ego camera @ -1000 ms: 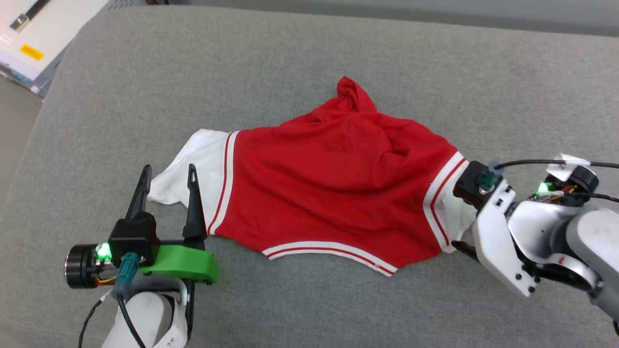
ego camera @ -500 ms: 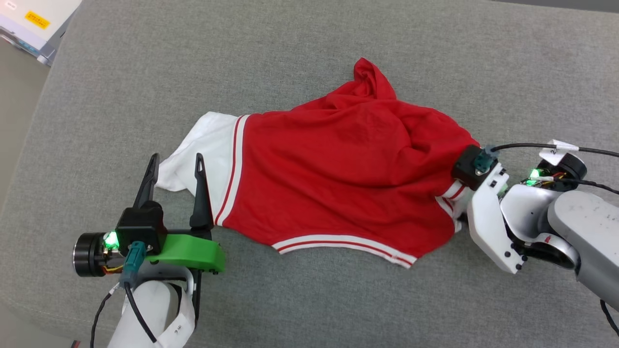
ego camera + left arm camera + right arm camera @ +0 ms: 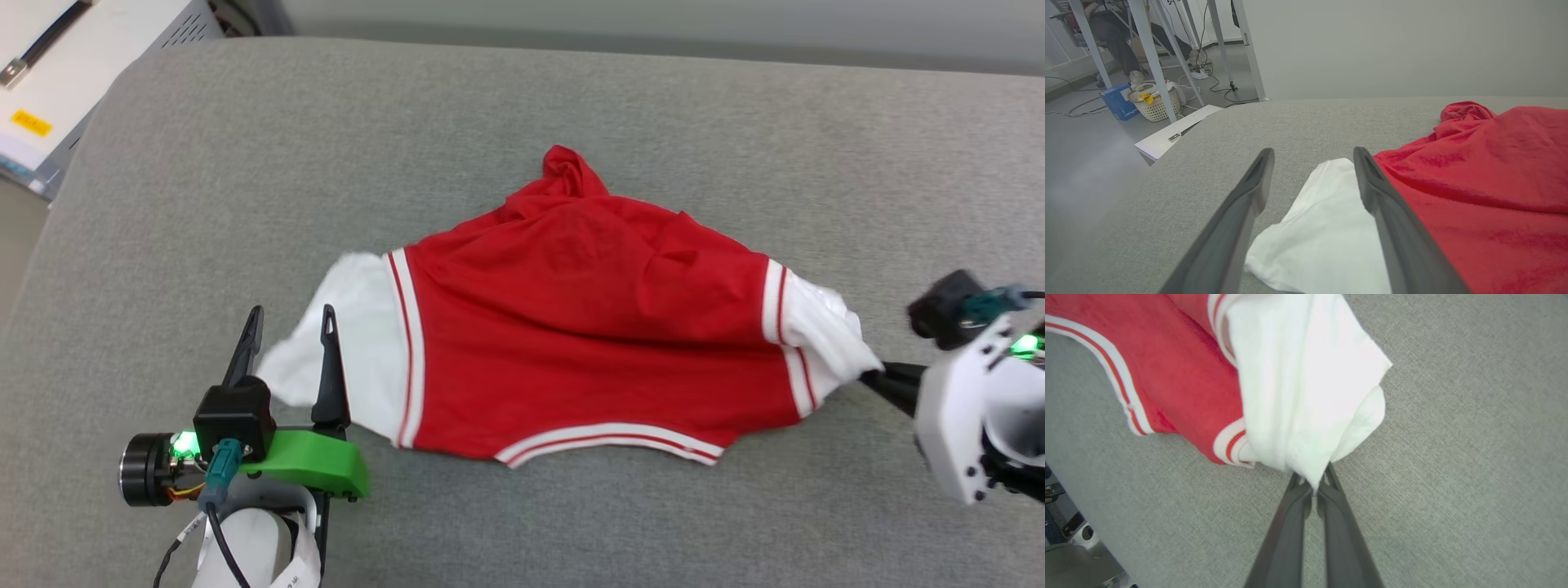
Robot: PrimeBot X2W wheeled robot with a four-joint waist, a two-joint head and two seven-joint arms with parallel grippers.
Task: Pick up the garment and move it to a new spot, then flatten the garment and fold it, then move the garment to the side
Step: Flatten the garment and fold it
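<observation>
Red jersey (image 3: pixel 588 327) lies rumpled; my right claw (image 3: pixel 872 377) clamps its three-o'clock sleeve (image 3: pixel 820 327), left claw (image 3: pixel 291 310) gapes empty over the nine-o'clock sleeve (image 3: pixel 351 343). Flattening, folding remain.

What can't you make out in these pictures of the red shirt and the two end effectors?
- Print on the garment: head view, just a faint dark patch through the red fabric, unreadable.
- Right end effector fingertips: right wrist view, wrapped by the pinched white sleeve.
- Left end effector: open astride the other sleeve; contact with the cloth unclear, finger bases cut off by the left wrist view's bottom edge.
</observation>
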